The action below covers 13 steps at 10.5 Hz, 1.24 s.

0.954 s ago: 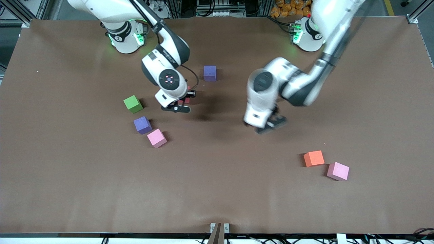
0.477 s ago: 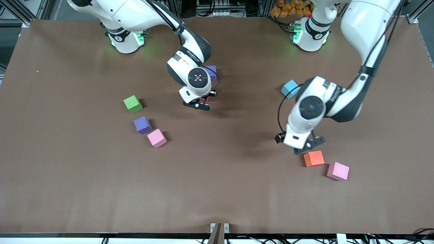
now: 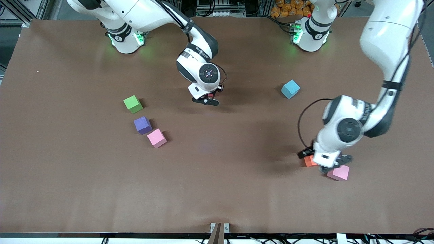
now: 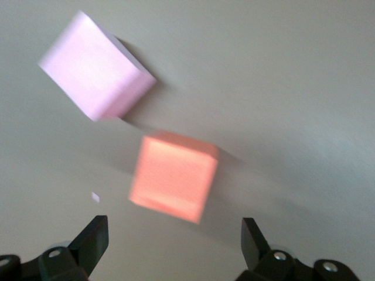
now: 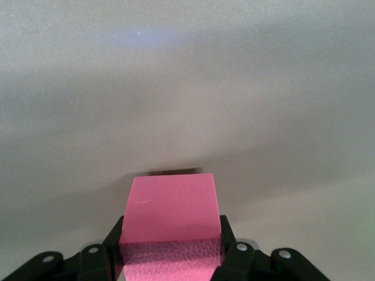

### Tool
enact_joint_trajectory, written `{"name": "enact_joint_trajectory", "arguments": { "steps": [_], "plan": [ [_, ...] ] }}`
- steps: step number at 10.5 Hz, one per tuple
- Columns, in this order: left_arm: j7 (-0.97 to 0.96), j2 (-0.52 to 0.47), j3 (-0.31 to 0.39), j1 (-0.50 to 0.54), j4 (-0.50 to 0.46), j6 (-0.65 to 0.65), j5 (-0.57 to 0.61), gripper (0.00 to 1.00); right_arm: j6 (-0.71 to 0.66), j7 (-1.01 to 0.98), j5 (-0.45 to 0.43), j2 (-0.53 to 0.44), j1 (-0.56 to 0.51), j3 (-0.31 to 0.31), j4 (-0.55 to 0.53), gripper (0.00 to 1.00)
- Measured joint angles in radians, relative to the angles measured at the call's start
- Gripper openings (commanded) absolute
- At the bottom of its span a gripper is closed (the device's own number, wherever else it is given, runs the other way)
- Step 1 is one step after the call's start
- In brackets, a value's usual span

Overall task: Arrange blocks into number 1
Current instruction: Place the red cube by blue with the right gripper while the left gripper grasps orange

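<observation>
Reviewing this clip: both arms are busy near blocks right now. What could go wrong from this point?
1. The open left gripper hangs over the orange block, which sits close beside a pink block; a finger coming down could nudge that neighbour.
2. The right gripper is shut on the red block above the table; the block sticks out past the fingertips, so a tilted or early release might let it tumble out of line.

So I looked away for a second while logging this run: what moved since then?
The left claw, open, swung from mid-table to above the orange block and the pink block beside it, uncovering the light blue cube. The right claw, shut on a red block, carried it toward the table's middle. The other blocks stayed put.
</observation>
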Motion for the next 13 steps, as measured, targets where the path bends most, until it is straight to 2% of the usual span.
{"name": "enact_joint_trajectory", "arguments": {
  "steps": [3, 13],
  "plan": [
    [0.082, 0.031, 0.0, 0.065, 0.011, 0.001, 0.0, 1.0, -0.013, -0.054, 0.0, 0.003, 0.001, 0.0, 0.0, 0.0],
    [0.082, 0.078, -0.006, 0.026, 0.018, 0.017, 0.0, 1.0, -0.016, -0.071, 0.001, 0.023, 0.003, 0.0, 0.001, 0.0]
  ]
}}
